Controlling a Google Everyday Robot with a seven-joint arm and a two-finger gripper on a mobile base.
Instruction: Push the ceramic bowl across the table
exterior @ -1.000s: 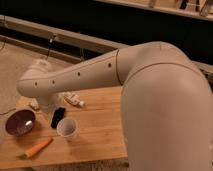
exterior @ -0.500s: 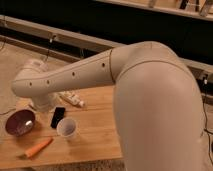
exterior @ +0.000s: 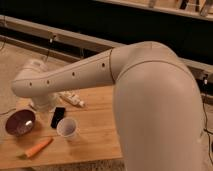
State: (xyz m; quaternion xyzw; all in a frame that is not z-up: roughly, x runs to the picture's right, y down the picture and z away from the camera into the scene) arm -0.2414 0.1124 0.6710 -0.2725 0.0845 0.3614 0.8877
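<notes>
Gripper (exterior: 44, 103) hangs low under the arm's (exterior: 75, 75) left end, over the table's (exterior: 100, 137) far-left part, just beyond and to the right of the bowl (exterior: 21, 122). Whether it is open cannot be told, and it appears to hold nothing. Nearest lies a carrot (exterior: 38, 147), then a white cup (exterior: 66, 128) and a dark phone (exterior: 57, 117) just right of the bowl, which sits at the left edge. A tube (exterior: 73, 99) lies farther back. The step looks like the approach. Next, the gripper would need to settle against the bowl's side and push along a line that misses the cup and phone.
</notes>
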